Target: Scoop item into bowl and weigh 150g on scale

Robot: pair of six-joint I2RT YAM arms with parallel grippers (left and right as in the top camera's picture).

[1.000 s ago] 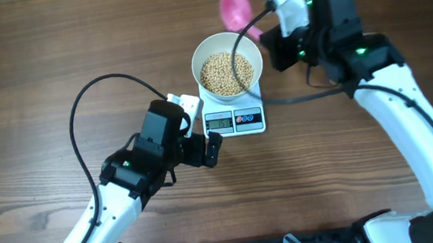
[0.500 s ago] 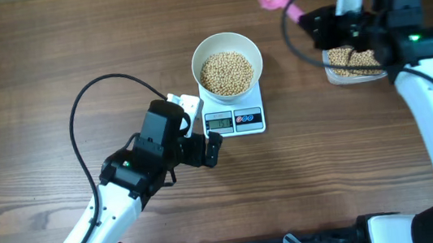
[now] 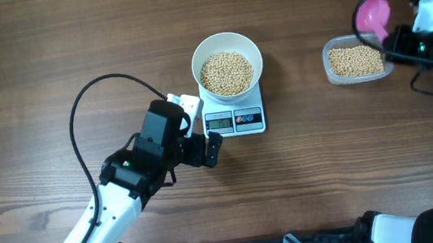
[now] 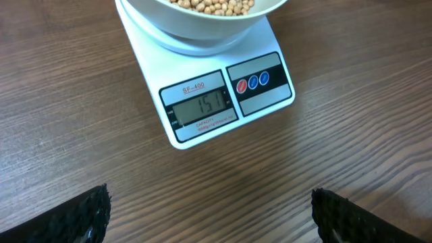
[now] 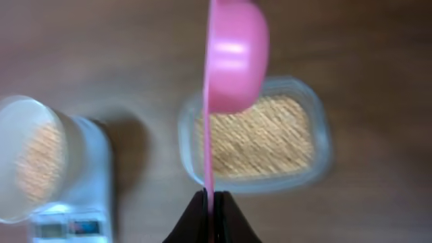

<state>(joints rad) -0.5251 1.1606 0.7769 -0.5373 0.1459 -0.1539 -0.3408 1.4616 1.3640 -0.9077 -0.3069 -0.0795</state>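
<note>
The pink scoop [image 5: 233, 54] is gripped edge-on by closed right fingers [image 5: 192, 226] by the bean tub [image 3: 330, 66]. Left fingers [image 4: 77, 216] are spread wide, empty, so the scale [image 4: 260, 77] display can be read.

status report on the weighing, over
Left claw open, facing scale. Right claw shut on pink scoop near tub. Bowl of beans on scale, display reads 151. Nothing blocking.
</note>
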